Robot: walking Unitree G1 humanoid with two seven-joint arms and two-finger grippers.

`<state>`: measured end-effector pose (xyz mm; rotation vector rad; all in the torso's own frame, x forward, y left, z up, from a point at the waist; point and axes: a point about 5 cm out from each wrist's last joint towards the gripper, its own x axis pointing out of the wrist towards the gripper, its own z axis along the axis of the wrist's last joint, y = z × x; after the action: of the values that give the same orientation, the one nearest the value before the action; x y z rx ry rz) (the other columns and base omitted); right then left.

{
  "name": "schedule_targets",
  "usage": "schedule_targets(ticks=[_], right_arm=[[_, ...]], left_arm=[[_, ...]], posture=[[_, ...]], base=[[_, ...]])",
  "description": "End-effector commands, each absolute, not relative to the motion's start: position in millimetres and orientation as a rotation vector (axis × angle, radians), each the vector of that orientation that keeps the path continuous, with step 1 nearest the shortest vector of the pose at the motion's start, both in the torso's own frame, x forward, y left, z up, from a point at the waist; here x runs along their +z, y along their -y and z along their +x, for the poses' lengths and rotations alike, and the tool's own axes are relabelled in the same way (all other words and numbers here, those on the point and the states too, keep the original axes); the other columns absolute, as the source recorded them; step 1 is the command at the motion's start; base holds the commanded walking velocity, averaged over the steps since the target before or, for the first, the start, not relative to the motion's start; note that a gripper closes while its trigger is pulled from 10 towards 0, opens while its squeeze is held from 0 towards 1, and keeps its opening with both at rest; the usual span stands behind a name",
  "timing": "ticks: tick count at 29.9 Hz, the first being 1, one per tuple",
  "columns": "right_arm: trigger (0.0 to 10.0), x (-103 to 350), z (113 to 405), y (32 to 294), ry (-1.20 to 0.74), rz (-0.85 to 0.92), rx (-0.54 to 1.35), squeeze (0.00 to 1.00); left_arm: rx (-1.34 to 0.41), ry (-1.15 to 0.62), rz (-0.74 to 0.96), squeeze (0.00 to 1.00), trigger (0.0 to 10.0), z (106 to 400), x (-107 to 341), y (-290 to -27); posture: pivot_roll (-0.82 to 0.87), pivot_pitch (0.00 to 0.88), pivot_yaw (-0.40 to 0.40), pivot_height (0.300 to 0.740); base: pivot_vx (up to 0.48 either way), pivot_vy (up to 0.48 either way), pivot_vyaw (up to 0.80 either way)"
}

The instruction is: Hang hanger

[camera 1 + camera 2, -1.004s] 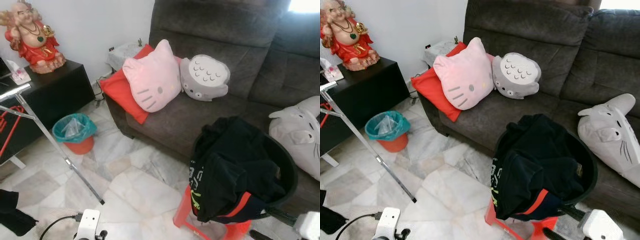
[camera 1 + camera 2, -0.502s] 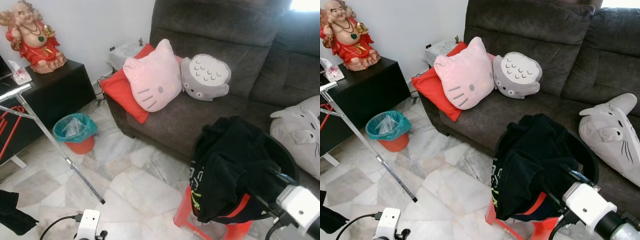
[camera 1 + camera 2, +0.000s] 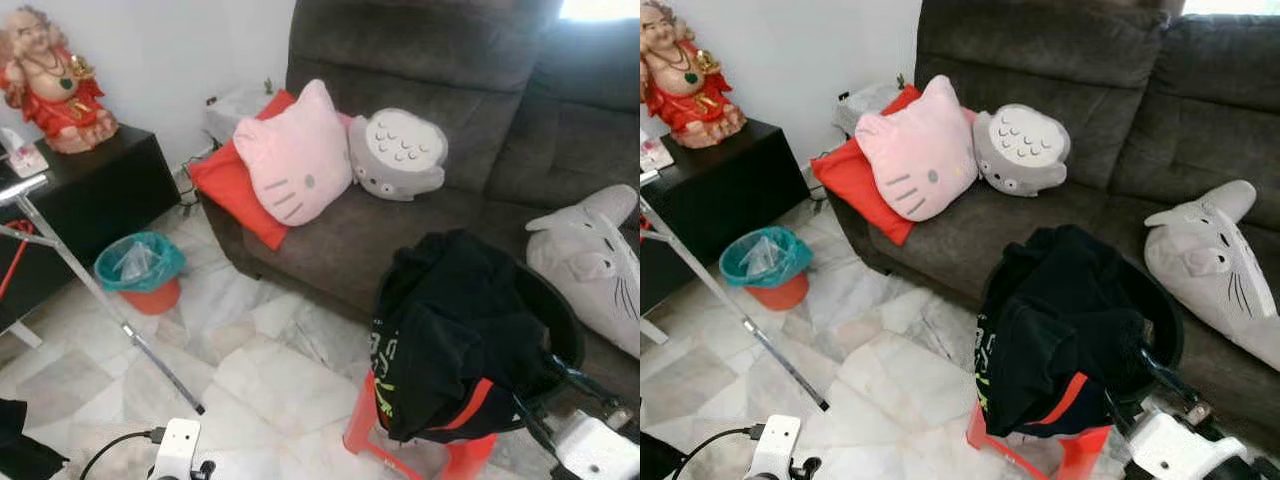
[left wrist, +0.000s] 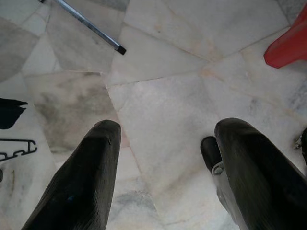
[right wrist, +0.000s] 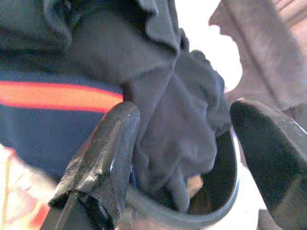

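Right pincer [image 5: 182, 158]: fingers spread wide at the rim of the black basket [image 3: 1170, 335], one finger against the dark clothes [image 3: 1065, 325] heaped in it, the other out past the rim; nothing pinched.
Left pincer [image 4: 165, 165]: fingers spread apart, hanging low over the marble floor [image 4: 163, 105], holding nothing.
Left arm: its white wrist [image 3: 178, 445] shows at the lower edge of the head view, a black cable trailing from it.
Hanger [image 4: 17, 148]: a thin dark hooked shape lies flat on the floor beside a scrap of dark cloth [image 4: 9, 112], well apart from the left pincer; it is too small and cut off to say more.
Stool [image 3: 1040, 450]: red plastic, standing on the floor and carrying the basket; one red corner also appears in the left wrist view.
Clothes: black garments with an orange stripe and pale lettering, spilling over the basket's near edge.
Rack [image 3: 95, 290]: slanted silver metal legs at the left, one foot resting on the floor.
Bin [image 3: 765, 265]: orange, with a teal liner and clear plastic inside, just beyond the rack's leg.
Sofa [image 3: 1090, 120]: dark grey, behind the stool, holding a red cushion [image 3: 855, 185], a pink cat pillow [image 3: 920, 150], a grey round pillow [image 3: 1020, 150] and a grey plush [image 3: 1210, 265].
Tabletop [image 3: 90, 165]: black cabinet at far left, bearing a red-robed statue [image 3: 50, 80].
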<state>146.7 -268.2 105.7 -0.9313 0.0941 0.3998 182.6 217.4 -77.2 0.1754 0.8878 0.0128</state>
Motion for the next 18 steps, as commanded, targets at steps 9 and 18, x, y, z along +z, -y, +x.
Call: schedule_targets(ticks=[9,18], right_arm=[[10.0,81,153,240,-0.008,-0.909,0.382,0.00],[10.0,81,154,239,0.051,-0.972,0.334,0.00]], left_arm=[[0.039,-0.884,0.167,0.00,10.0,181,-77,-222],[0.039,-0.883,0.168,0.00,10.0,181,-77,-222]], posture=[[-0.18,0.000,0.070,0.736],[-0.19,0.000,0.070,0.736]], base=[[0.000,0.000,0.00],[0.000,0.000,0.00]])
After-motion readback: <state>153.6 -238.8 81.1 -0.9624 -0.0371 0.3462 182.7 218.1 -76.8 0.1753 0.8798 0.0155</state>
